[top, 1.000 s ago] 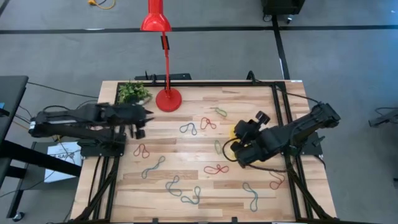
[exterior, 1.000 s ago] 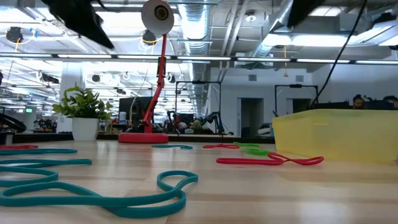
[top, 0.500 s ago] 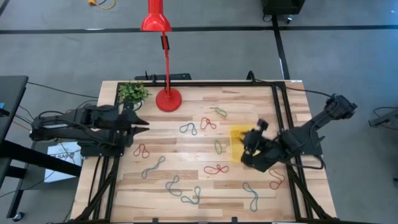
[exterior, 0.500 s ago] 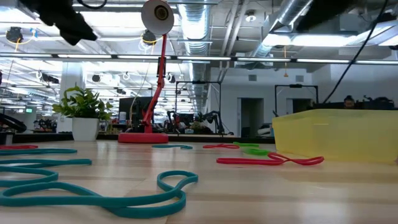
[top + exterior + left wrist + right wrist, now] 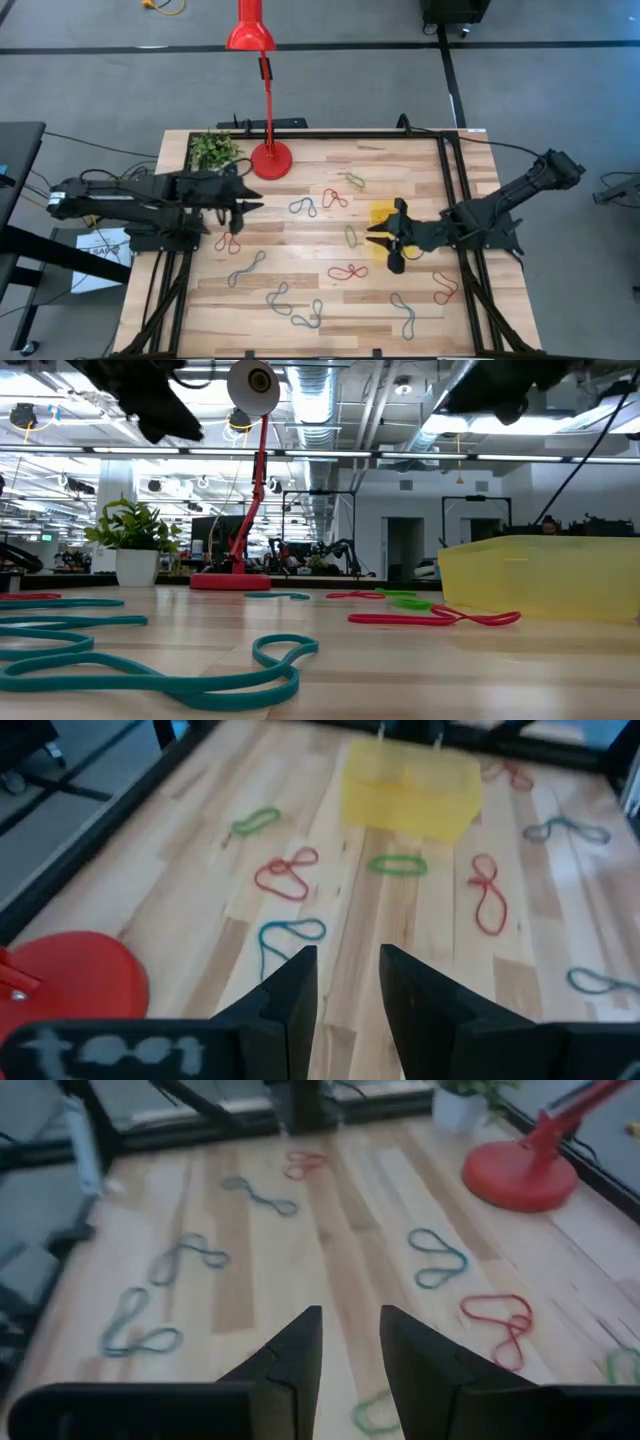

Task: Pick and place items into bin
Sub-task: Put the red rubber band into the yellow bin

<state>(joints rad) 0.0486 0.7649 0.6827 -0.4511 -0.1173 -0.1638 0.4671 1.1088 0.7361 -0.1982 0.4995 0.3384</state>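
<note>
Rubber-band loops lie scattered flat across a wooden table [image 5: 300, 235], seen from above, and none is in either gripper. A yellow bin [image 5: 381, 222] sits on the table toward three o'clock of its centre.

The right gripper [image 5: 385, 240] reaches in from three o'clock and hovers over the bin's nine o'clock edge. Its two dark fingers [image 5: 296, 1342] stand a narrow gap apart and hold nothing. A green loop [image 5: 350, 236] lies on the wood just at nine o'clock of this gripper, apart from it. A red figure-eight loop [image 5: 347, 271] lies near the gripper at about seven o'clock. Another red loop [image 5: 445, 291] lies at roughly five o'clock of the bin, by the table frame.

The left gripper [image 5: 243, 205] reaches in from nine o'clock, raised above the table. Its fingers [image 5: 290, 998] are also slightly parted and empty. A red loop [image 5: 228, 242] lies on the wood near this gripper at about seven o'clock. A blue loop [image 5: 303, 208] lies at three o'clock of it, well short of the bin.

More teal and blue loops [image 5: 300, 312] lie toward the table's six o'clock edge. A red lamp base [image 5: 271, 160] and a small potted plant [image 5: 213, 148] stand at the table's eleven o'clock corner.
</note>
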